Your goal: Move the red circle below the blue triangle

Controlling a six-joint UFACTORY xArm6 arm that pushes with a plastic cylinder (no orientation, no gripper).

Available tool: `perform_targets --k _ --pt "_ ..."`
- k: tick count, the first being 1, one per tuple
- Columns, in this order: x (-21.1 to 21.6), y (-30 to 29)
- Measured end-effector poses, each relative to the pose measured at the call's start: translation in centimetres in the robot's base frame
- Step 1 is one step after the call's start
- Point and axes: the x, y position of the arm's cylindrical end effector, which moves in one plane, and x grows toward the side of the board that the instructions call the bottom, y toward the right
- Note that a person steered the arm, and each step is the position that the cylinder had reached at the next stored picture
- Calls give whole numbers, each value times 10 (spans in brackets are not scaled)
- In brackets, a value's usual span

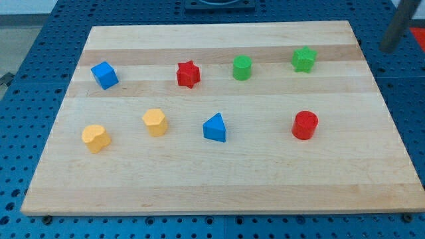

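Note:
The red circle (305,125) is a short red cylinder on the wooden board at the view's right, level with the blue triangle (214,127) at the middle, about 135 px to the triangle's right. My rod shows blurred at the view's top right corner; my tip (388,48) is off the board's right edge, far above and right of the red circle, touching no block.
On the wooden board (219,186): a blue cube (104,75) top left, a red star (188,74), a green cylinder (242,68), a green star (304,59), a yellow hexagon (155,122), and a yellow heart-like block (95,138). Blue perforated table surrounds the board.

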Motion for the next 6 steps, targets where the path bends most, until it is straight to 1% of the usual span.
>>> perform_targets --k 1,2,3,4,6 --pt "60 -2" --pt "69 -58" --pt "69 -129" --pt "91 -165" --pt "132 -212"
